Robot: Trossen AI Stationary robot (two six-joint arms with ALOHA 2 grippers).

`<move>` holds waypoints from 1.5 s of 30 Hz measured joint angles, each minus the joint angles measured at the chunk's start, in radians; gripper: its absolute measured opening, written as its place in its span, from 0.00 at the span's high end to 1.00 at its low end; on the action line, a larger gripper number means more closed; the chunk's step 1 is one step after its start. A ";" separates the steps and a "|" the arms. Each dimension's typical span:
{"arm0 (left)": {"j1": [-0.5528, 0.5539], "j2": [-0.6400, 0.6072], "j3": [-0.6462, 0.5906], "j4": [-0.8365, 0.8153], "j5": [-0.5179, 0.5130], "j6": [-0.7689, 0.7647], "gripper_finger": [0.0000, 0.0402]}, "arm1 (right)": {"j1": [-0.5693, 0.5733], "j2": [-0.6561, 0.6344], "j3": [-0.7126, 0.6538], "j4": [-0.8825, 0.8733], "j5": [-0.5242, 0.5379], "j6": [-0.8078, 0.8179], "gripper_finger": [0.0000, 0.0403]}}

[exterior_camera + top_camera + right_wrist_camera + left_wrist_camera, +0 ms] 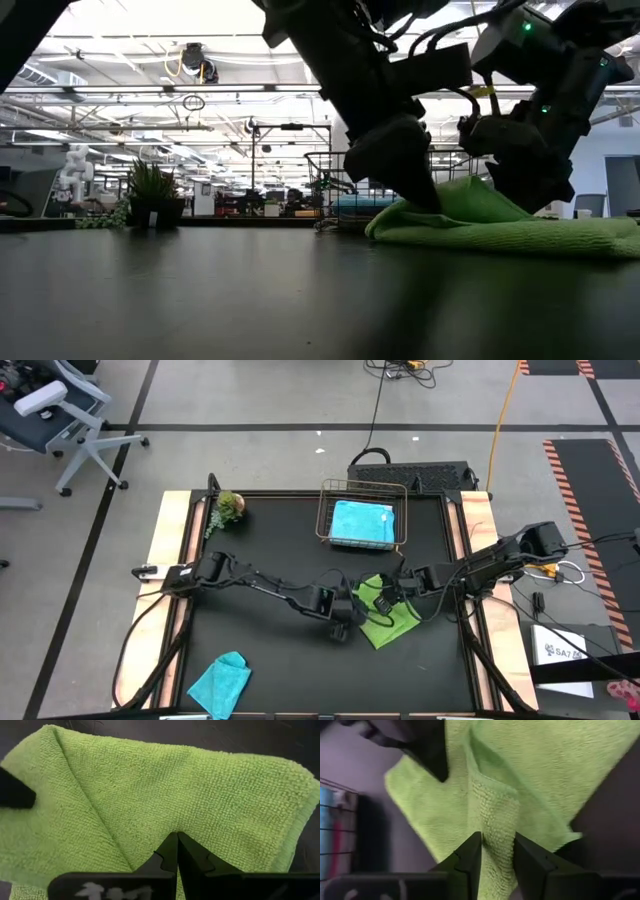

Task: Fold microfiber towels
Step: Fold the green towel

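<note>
We find both arms meeting at the lime green towel (pixel 385 622), which lies on the black bench (pixel 270 540) a little right of centre, in front of the wire basket (pixel 362 520). The left gripper (pixel 496 851) has its jaws pinched on a raised ridge of the green cloth; in the left wrist view the fold stands up between the two fingers (pixel 470 857). The right gripper (pixel 176 851) is pressed onto the same towel, jaws drawn together with cloth bunched where the tips meet; we take this as a grip on the towel. In the low view the towel (pixel 500 225) sits rumpled and humped on the bench under both grippers.

The sky blue towel (pixel 360 523) rests folded inside the wire basket at the far edge. The teal towel (pixel 222 682) lies crumpled near the front left corner, well apart from the arms. A small plant (pixel 230 508) stands at the far left corner.
</note>
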 joint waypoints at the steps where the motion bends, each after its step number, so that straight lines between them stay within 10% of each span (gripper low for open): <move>1: 0.002 -0.003 0.000 0.000 -0.017 0.012 0.76 | 0.000 0.000 0.000 0.000 0.000 0.000 1.00; 13: 0.103 -0.022 0.001 0.071 0.043 0.021 0.98 | 0.000 -0.021 -0.001 0.005 0.028 -0.001 1.00; 30: 0.135 -0.022 -0.028 0.092 0.108 -0.037 0.80 | 0.006 -0.278 0.000 -0.127 0.184 0.001 1.00; 45: 0.182 -0.098 -0.029 -0.083 0.036 -0.070 0.80 | 0.118 -0.244 0.005 -0.045 0.122 -0.134 1.00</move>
